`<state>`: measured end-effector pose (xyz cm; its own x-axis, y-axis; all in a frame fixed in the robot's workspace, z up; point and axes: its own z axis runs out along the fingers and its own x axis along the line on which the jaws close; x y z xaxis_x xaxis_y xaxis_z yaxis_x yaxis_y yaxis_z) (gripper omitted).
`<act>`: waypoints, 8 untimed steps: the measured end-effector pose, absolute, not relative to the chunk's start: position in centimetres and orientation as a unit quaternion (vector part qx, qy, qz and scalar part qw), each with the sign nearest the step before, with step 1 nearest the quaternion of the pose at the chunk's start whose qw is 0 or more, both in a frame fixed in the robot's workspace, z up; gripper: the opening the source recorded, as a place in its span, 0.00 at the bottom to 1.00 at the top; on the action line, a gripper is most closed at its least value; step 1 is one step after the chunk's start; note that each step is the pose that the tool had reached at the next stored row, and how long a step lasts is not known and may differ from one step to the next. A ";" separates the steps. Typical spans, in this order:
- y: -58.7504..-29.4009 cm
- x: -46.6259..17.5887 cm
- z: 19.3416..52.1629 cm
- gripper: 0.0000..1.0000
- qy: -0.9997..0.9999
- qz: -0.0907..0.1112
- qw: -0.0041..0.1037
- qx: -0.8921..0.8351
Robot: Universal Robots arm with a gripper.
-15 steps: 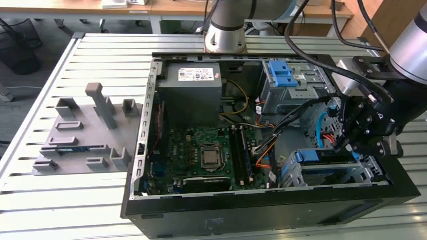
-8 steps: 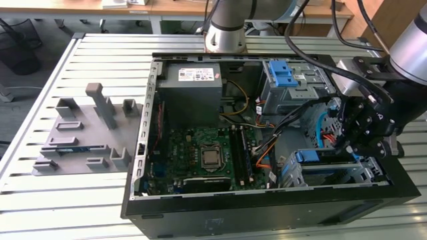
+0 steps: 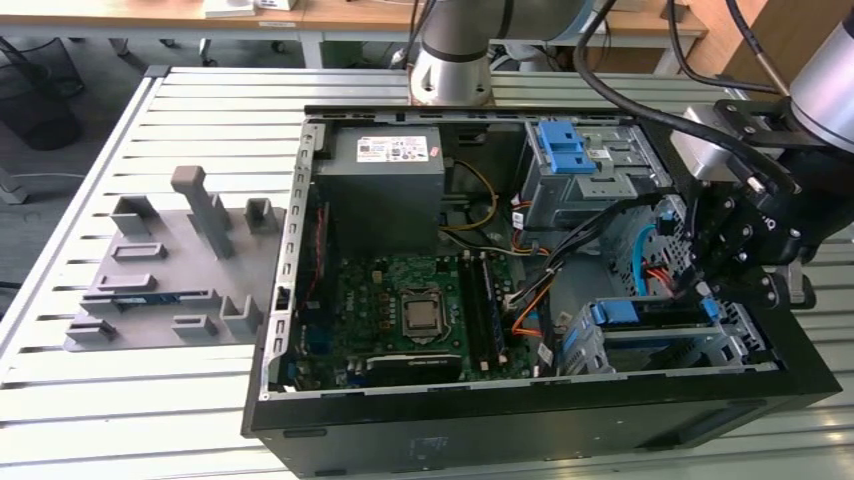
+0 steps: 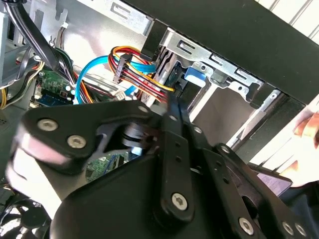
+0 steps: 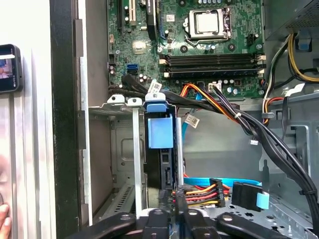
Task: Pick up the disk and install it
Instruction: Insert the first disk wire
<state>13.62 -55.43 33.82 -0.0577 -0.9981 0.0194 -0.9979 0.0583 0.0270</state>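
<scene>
Open case (image 3: 534,420) lies on its side on table (image 3: 80,400), so bays face up for us. Cage (image 5: 134,149) sits at corner near gripper. Disk (image 5: 160,134) already stands edge-on in cage slot, blue tab up. Gripper (image 5: 177,199) right at disk's edge among cables (image 5: 204,191), fingers look pinched together, end of power cable between them.

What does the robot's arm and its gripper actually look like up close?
The arm is a silver-grey tube with thick black cables running alongside. The gripper is matte black, built from flat linkage bars joined by shiny round silver screws, clear in the second wrist view.
</scene>
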 end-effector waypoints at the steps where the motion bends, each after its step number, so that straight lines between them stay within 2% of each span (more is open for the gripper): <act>1: -55.4 13.6 33.8 0.16 -0.727 -0.003 0.016 0.686; 2: -55.4 13.6 33.8 0.11 -0.727 -0.003 0.016 0.686; 8: -55.4 13.6 33.9 0.11 -0.727 -0.003 0.016 0.686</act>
<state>13.62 -55.43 33.87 -0.0578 -0.9981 0.0197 -0.9979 0.0583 0.0270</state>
